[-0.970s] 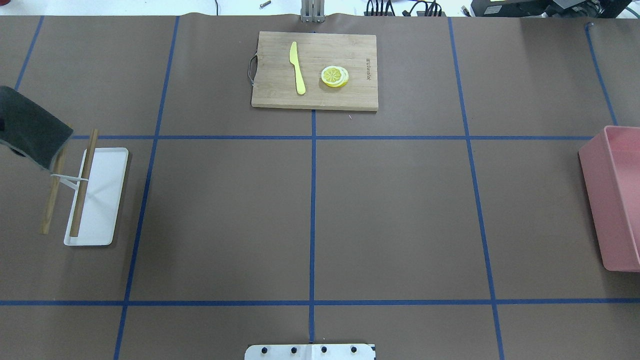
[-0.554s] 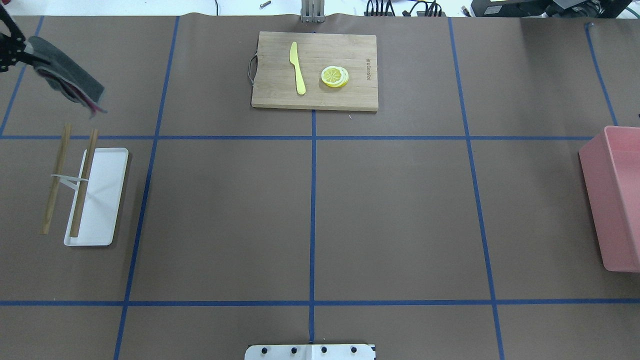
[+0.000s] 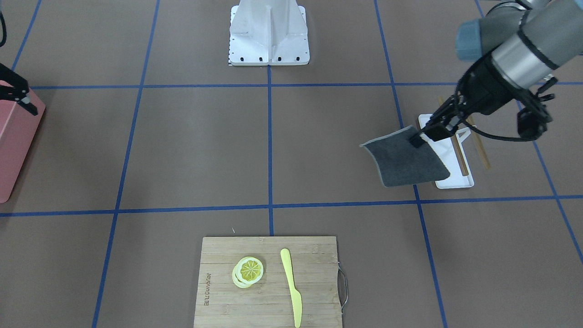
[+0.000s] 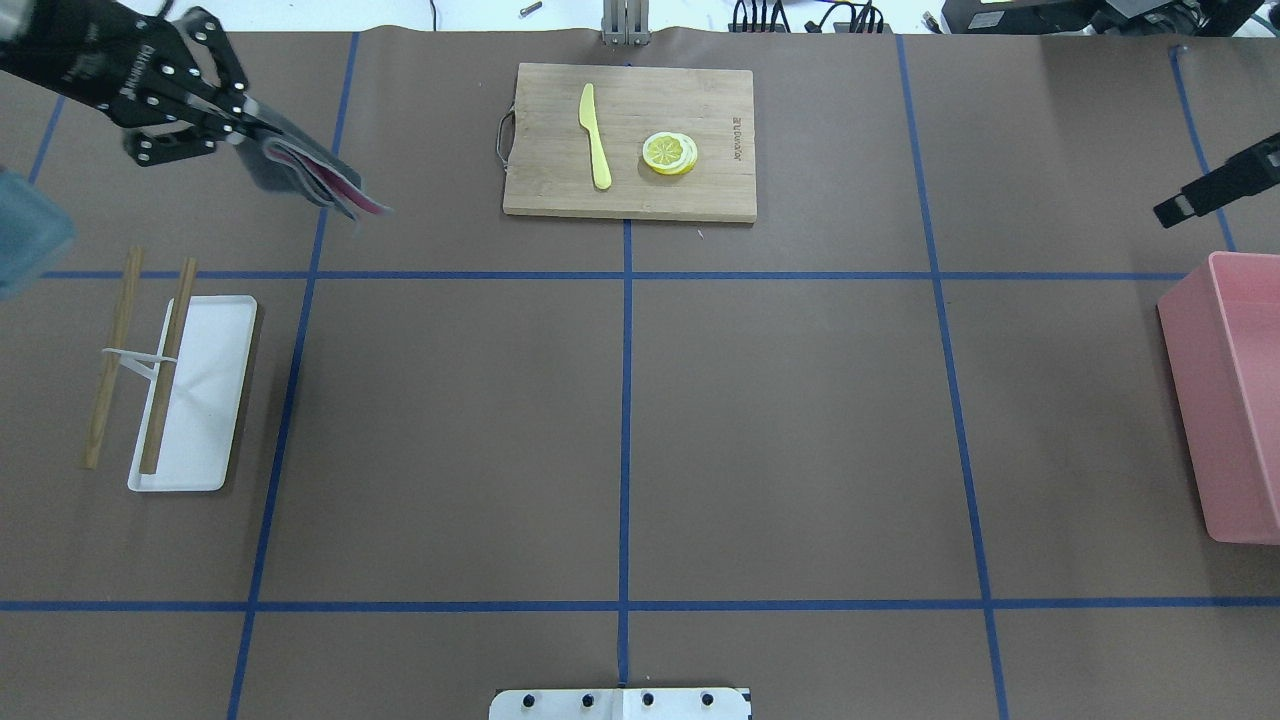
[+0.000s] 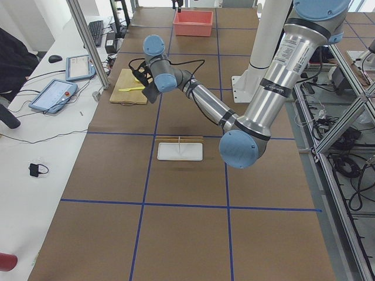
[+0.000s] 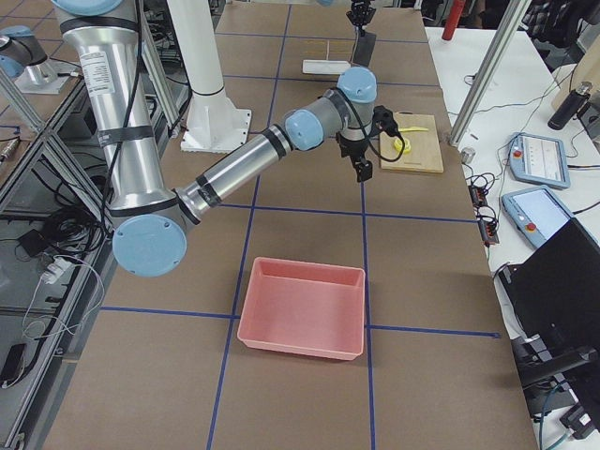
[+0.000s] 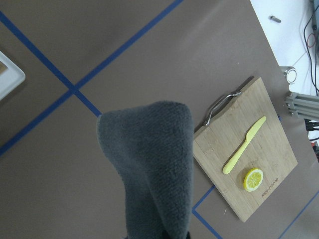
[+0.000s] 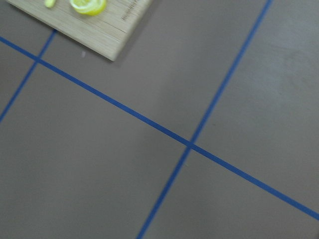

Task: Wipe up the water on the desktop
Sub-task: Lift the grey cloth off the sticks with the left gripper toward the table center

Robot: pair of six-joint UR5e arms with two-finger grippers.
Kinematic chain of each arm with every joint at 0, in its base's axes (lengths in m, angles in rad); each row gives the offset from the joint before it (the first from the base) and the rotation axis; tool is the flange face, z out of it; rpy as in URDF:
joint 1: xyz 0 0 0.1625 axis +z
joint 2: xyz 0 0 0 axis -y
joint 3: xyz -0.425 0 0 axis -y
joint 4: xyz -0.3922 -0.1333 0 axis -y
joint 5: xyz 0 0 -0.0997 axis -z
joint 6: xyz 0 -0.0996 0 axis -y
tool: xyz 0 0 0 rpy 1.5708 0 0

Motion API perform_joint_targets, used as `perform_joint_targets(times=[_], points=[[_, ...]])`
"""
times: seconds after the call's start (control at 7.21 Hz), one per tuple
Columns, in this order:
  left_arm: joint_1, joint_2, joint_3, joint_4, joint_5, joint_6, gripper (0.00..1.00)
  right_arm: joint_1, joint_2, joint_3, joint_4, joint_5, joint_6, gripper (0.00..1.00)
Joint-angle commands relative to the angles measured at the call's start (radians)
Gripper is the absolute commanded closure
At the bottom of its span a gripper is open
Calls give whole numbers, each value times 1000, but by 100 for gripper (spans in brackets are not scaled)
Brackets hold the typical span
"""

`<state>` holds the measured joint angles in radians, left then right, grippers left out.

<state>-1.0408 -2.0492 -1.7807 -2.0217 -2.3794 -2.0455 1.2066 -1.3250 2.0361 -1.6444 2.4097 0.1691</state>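
The desktop (image 4: 800,420) is brown with blue tape lines; I see no water on it. My left gripper (image 4: 240,120) is shut on a grey cloth (image 4: 310,175) and holds it in the air above the far left of the table, left of the cutting board. The cloth hangs from the left gripper (image 3: 426,134) in the front view (image 3: 405,161) and covers the lower middle of the left wrist view (image 7: 149,164). My right gripper (image 4: 1165,215) hangs over the far right of the table, above the pink bin's far end. It is open.
A bamboo cutting board (image 4: 630,190) at the far middle carries a yellow knife (image 4: 595,135) and a lemon slice (image 4: 669,153). A white tray (image 4: 205,410) with two wooden rods stands at the left. A pink bin (image 4: 1235,400) is at the right edge.
My left gripper has carried the cloth from beside the white tray away from the robot and to the right, toward the cutting board. My right gripper has come into view at the right edge.
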Motion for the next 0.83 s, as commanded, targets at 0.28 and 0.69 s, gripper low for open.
perform_joint_targets(times=[0.28,0.69], points=[[219,-193,7,198,173,-144,100,-215,175,10,181,-55,70,0],[312,-307,69,199,200,-225,100,-414,159,12,461,-312,251,0]])
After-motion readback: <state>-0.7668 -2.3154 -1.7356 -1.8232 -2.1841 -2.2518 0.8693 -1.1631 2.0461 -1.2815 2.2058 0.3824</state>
